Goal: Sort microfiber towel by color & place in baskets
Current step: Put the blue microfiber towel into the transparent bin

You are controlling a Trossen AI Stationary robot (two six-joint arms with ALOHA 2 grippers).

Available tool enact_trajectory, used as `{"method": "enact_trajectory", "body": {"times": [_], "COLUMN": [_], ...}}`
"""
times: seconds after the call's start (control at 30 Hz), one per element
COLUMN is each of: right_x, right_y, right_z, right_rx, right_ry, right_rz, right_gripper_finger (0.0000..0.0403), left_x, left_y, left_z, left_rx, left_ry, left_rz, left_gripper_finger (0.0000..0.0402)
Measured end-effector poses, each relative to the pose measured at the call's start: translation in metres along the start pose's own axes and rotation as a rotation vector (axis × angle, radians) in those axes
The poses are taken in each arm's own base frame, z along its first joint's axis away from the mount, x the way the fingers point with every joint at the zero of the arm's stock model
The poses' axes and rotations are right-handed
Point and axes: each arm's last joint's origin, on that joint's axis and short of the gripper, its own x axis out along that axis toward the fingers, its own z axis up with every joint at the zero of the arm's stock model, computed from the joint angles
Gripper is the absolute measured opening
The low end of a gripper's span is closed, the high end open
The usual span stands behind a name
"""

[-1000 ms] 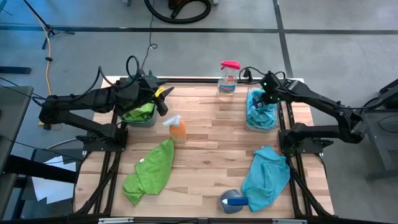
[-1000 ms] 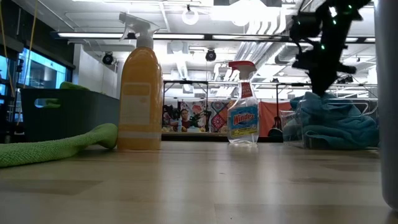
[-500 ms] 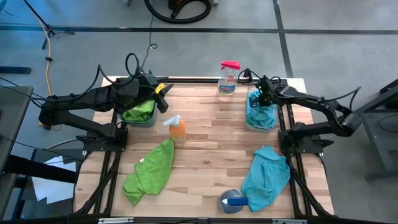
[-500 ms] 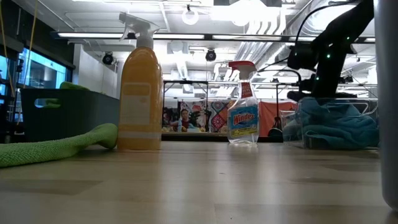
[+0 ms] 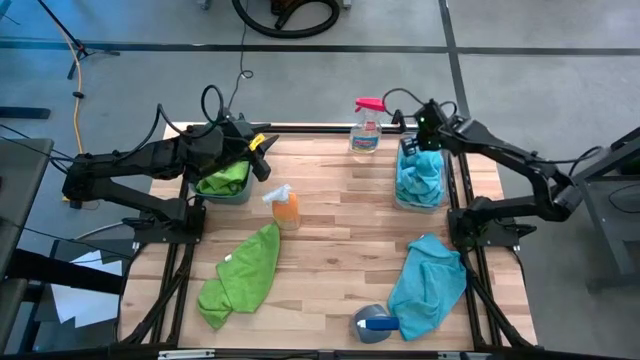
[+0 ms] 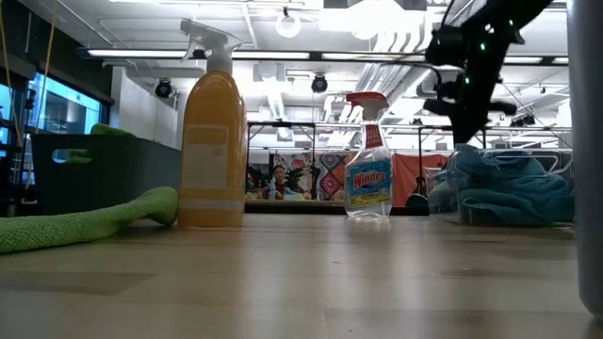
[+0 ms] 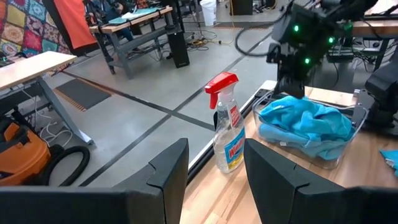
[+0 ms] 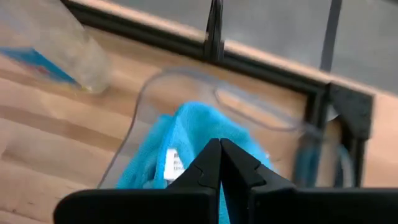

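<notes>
Wooden table (image 5: 330, 250) carries all items. Largest loose pieces: a blue towel (image 5: 428, 283) spread near the front right corner, its lower edge draped against a grey-and-blue object (image 5: 372, 322) at the front edge, and a green towel (image 5: 243, 274) lying crumpled toward the front left corner. Clear basket (image 5: 399, 196) sits at the back right corner, holding a second, bunched blue towel (image 5: 420, 178); the low view shows this cloth heaped above the rim (image 6: 509, 188). Dark teal-green basket (image 5: 222, 193) sits at the back left, next to the left edge, with a green towel in it (image 5: 230, 179). Orange spray bottle (image 5: 285, 207) stands just beside the teal basket, toward the table centre. Clear spray bottle with red trigger (image 5: 366, 128) stands at the back edge, near the clear basket but apart from it. Right gripper (image 5: 424, 130) hangs over the back rim of the clear basket, above the blue cloth; right wrist view shows its fingers (image 8: 214, 163) pressed together with nothing between them. Left gripper (image 5: 258, 155) hovers over the teal basket's inner end; left wrist view shows its fingers (image 7: 171, 163) spread apart, empty.
</notes>
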Motion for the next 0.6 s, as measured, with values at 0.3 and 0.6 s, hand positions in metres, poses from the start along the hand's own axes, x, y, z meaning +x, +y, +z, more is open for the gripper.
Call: {"method": "enact_trajectory", "body": {"times": [0.3, 0.6], "right_x": [-0.058, -0.124], "right_y": [0.01, 0.025], "right_z": [0.027, -0.014], "right_rx": [-0.162, -0.182], "right_ry": [-0.079, -0.088], "right_rz": [0.306, 0.582], "right_gripper_finger": [0.0009, 0.0097], "left_x": [0.0, 0.0], "left_y": [0.0, 0.0], "left_z": [0.0, 0.0], "left_rx": [-0.006, -0.024], "left_ry": [0.0, 0.0], "left_rz": [-0.005, -0.006], "left_gripper_finger": [0.0145, 0.0145]}}
